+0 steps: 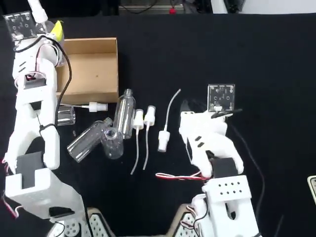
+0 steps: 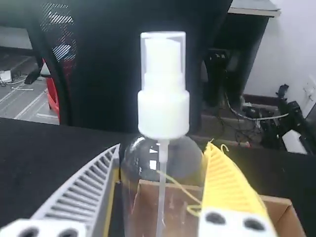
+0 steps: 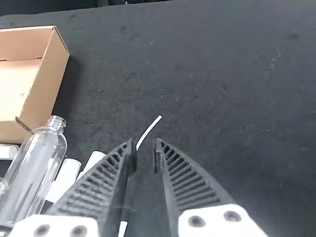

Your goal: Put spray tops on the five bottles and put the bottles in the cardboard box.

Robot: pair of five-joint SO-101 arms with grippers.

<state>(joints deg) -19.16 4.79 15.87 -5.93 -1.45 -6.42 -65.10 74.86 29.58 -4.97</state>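
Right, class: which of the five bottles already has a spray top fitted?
The bottle held in the left tool by the cardboard box. It carries a white spray top; the other bottles lie on the table.

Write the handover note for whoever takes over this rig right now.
Left gripper: jaws shut on a capped bottle, held at the cardboard box edge.
Right gripper: jaws slightly open, empty, above the table near the loose spray tops.
Done: one bottle capped; none visible in the box.
Left: drop that bottle in, cap the four bare bottles lying beside the box, then box them.
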